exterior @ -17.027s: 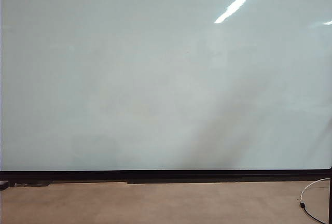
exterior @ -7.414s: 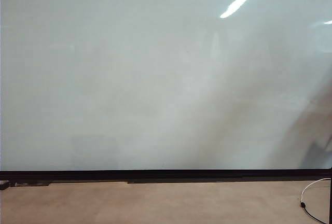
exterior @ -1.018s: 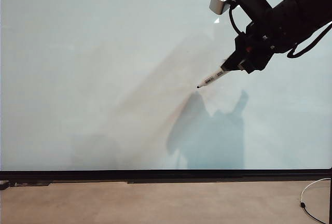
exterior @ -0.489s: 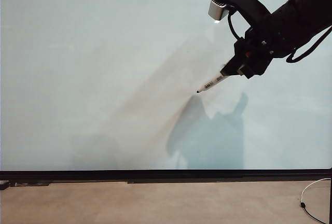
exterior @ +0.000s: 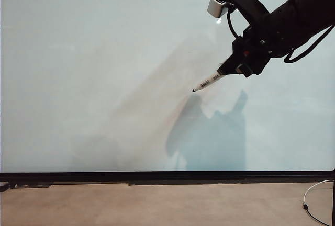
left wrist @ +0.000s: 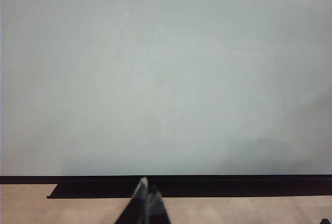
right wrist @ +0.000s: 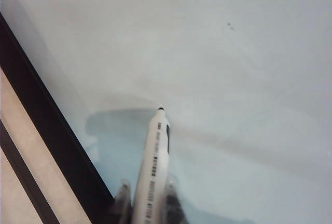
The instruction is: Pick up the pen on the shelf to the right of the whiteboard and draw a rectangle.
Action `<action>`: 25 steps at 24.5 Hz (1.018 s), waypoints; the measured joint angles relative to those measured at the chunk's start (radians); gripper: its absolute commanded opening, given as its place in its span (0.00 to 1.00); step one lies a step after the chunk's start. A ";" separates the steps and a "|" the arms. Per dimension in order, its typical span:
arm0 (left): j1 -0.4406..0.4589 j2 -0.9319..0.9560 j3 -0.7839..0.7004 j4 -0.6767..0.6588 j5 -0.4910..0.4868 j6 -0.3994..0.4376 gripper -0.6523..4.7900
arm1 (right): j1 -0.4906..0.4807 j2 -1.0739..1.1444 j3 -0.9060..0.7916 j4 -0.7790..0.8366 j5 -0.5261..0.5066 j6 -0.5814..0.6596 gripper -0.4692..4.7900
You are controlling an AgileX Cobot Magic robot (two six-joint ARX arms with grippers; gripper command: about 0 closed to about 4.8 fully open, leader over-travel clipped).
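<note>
As before clamped in right gripper (exterior: 226, 69) jaws, pen (exterior: 208, 82) tip now further left on whiteboard (exterior: 104, 79), left gripper (left wrist: 147, 189) closed.

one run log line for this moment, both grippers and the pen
right gripper: shut on pen, tip aimed at whiteboard | rectangle: not drawn | left gripper: low, fingers together, holding nothing

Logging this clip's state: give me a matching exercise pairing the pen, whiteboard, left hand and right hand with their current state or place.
Things:
1. pen
2. whiteboard
3. left hand
4. right hand

States:
A. low near the board's black bottom edge, fingers together, holding nothing
B. raised at the board's upper right, clamped on the marker
C. no drawn line visible on it
D. slanted, black tip pointing down-left toward the board

Pairs: 1-D, 2-C, 3-A, 4-B
</note>
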 measured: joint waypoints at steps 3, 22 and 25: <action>0.000 0.000 0.000 0.000 0.000 0.000 0.11 | 0.000 0.008 0.000 0.005 -0.002 0.000 0.08; 0.000 0.000 0.000 0.000 0.000 0.000 0.11 | 0.000 0.001 0.000 0.031 0.020 0.000 0.08; 0.000 0.000 0.000 0.000 0.000 0.000 0.11 | 0.000 -0.005 0.000 0.035 0.021 0.000 0.08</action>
